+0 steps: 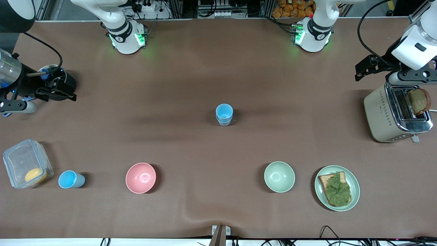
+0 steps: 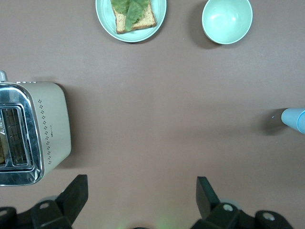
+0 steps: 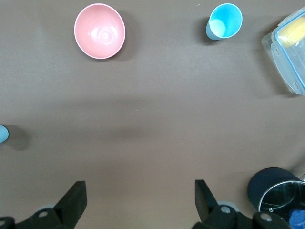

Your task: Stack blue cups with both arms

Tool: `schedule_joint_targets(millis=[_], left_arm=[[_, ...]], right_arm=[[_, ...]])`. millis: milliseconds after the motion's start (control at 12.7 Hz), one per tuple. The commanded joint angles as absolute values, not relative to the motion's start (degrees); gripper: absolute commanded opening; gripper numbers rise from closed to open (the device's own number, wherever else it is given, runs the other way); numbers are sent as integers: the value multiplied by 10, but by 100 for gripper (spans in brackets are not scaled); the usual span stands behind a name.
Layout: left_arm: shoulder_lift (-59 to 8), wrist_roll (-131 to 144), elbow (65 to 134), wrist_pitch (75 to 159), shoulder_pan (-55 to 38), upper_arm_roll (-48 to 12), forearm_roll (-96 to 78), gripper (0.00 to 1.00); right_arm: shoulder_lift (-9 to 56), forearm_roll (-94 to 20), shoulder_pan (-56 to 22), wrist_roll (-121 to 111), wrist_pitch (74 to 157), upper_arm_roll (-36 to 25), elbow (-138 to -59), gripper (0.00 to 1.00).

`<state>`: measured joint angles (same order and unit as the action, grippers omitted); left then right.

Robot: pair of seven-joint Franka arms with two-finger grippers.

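Observation:
Two blue cups (image 1: 224, 114) stand nested upright at the middle of the table; their edge shows in the left wrist view (image 2: 294, 118) and the right wrist view (image 3: 2, 133). A third blue cup (image 1: 71, 179) (image 3: 224, 21) stands alone beside the clear box, nearer the front camera, toward the right arm's end. My left gripper (image 1: 362, 70) (image 2: 141, 190) hangs open over bare table beside the toaster, holding nothing. My right gripper (image 1: 63, 91) (image 3: 139, 192) hangs open and empty over bare table at the right arm's end.
A pink bowl (image 1: 140, 177) and a pale green bowl (image 1: 279, 176) sit near the front edge. A plate (image 1: 353, 179) with toast and lettuce lies beside the green bowl. A toaster (image 1: 379, 116) holds bread. A clear box (image 1: 18, 160) and a dark metal-rimmed mug (image 3: 274, 188) stand at the right arm's end.

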<state>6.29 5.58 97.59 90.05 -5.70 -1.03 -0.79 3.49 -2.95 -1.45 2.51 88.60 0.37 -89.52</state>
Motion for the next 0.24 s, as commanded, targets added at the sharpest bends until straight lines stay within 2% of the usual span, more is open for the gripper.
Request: schedule_joint_targets(millis=[0,158], left_arm=[[71,65,972,882,-53,-12,4,100],[71,65,968,880,-42,-12,4,100]], right_arm=[[28,-27,-4,32,884,14,-897,100],[28,-27,-4,32,885,14,-897,100]])
